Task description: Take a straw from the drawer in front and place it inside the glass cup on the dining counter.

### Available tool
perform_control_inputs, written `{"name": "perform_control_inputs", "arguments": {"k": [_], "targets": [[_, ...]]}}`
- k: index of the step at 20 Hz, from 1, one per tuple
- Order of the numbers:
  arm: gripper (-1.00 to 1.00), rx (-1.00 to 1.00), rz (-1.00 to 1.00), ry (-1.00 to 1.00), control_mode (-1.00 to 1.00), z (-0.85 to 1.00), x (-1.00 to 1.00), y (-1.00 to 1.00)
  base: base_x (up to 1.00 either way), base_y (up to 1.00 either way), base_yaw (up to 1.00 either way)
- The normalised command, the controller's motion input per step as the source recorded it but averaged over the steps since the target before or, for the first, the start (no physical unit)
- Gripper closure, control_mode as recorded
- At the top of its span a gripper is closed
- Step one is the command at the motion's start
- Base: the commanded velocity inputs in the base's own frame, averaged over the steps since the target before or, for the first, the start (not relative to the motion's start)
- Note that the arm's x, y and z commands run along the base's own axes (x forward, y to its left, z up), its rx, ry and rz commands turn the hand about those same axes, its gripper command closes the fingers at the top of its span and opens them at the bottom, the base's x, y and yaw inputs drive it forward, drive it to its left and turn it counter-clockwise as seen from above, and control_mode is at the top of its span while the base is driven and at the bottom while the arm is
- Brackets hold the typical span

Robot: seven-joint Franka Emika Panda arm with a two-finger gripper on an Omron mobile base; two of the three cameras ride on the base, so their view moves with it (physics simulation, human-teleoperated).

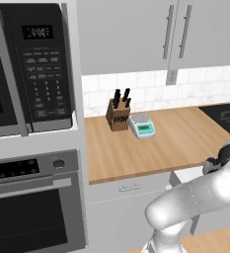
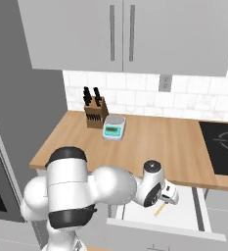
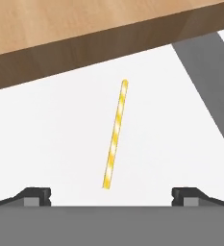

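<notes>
The drawer (image 2: 186,212) under the wooden worktop stands pulled out, its white floor (image 3: 46,139) bare around the straw. The straw (image 3: 115,134) is thin, yellow and white striped, and lies flat on that floor; it is also seen as a short yellow sliver (image 2: 159,210). My gripper (image 3: 111,196) hovers above the straw's near end, open, its two dark fingertips (image 3: 36,195) wide apart with nothing between them. In the right base view the gripper (image 2: 172,195) points down into the drawer. The glass cup and the dining counter are out of view.
The worktop's front edge (image 3: 84,48) overhangs the back of the drawer. On the worktop stand a knife block (image 1: 118,114) and a small scale (image 1: 142,125); a black cooktop (image 2: 225,147) lies at its right. A microwave (image 1: 27,64) and oven (image 1: 32,207) fill the left.
</notes>
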Motion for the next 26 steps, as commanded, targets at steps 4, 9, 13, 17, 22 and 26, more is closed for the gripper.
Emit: {"name": "perform_control_inputs", "arguments": {"k": [4,9,13,17,22,26], "targets": [[-1.00,0.09,0.00,0.01,-1.00,-0.36,0.37,-0.33,0.00,0.00,0.00],[-1.00,0.03,0.00,0.03,-1.00,-0.31,0.44,-0.23,0.00,0.00,0.00],[-1.00,0.00,0.00,0.06,-1.00,-0.37,0.35,-0.05,0.00,0.00,0.00],[-1.00,0.00,0.00,0.00,-1.00,-0.47,-0.01,-0.09,0.00,0.00,0.00],[-1.00,0.01,0.00,0.00,-1.00,-0.40,0.00,-0.05,0.00,0.00,0.00],[-1.00,0.00,0.00,0.00,-1.00,-0.47,0.00,-0.04,0.00,0.00,0.00]]}}
